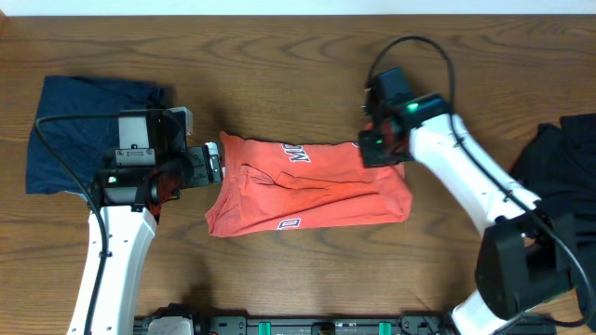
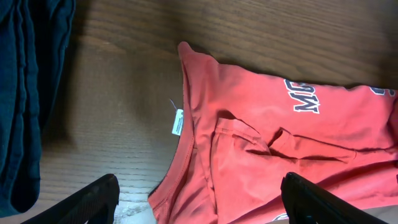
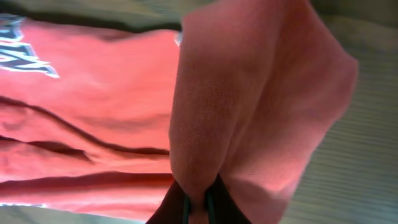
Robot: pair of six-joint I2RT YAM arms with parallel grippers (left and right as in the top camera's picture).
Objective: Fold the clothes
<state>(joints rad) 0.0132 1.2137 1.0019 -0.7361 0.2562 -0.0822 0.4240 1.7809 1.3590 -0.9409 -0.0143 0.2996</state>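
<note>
The coral-red T-shirt [image 1: 307, 186] lies crumpled and partly folded at the table's middle, with white lettering showing on top. My left gripper [image 1: 212, 166] hovers at the shirt's left edge, jaws open wide. In the left wrist view the T-shirt [image 2: 280, 124] spreads between the left gripper [image 2: 199, 186] fingers, not gripped. My right gripper [image 1: 372, 144] sits at the shirt's upper right corner. In the right wrist view the right gripper [image 3: 199, 202] is shut on a raised fold of the T-shirt [image 3: 249, 93].
A navy garment [image 1: 74, 130] lies folded at the far left, behind my left arm, and shows as the navy garment [image 2: 25, 93] in the wrist view. A black garment [image 1: 559, 154] lies at the right edge. A white label [image 2: 177, 121] hangs at the shirt's collar.
</note>
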